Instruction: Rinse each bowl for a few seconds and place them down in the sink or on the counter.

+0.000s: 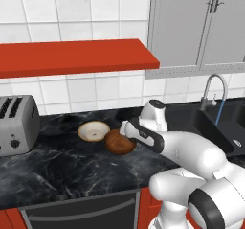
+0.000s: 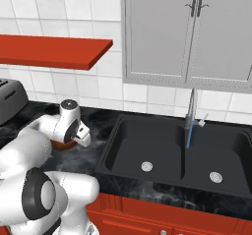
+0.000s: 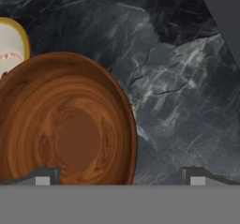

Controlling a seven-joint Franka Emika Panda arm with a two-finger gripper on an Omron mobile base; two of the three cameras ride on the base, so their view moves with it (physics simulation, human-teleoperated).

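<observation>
A silver toaster [image 1: 16,124] is seen at the far left of the black, white-veined tabletop [image 1: 57,161], below two red shelves [image 1: 76,55] fixed to a wall of white tiles [image 1: 95,86]. To its right, the cream bowl [image 1: 94,131] with a tan rim is set on the tabletop, and the brown wooden bowl [image 1: 119,142] lies just beside it, on its right; whether the two rims touch cannot be told. The hand [image 3: 119,176] is held above the wooden bowl's right edge, its fingers spread wide and nothing gripped between them; in the hand view one fingertip [image 3: 44,176] is placed over the bowl's inside and the other over bare marble. Red cabinet fronts [image 2: 147,219] and a dark drawer panel [image 1: 81,213] are found under the tabletop edge. Further right, the black double sink [image 2: 128,153] is sunk into the tabletop, with a round silver drain [image 2: 146,166] in each basin. A silver curved faucet [image 2: 191,116] is mounted behind the divider, and a thin blue stream [image 2: 188,136] is seen beneath its spout. Grey wall cupboards [image 2: 197,32] with small handles are hung above the sink.
</observation>
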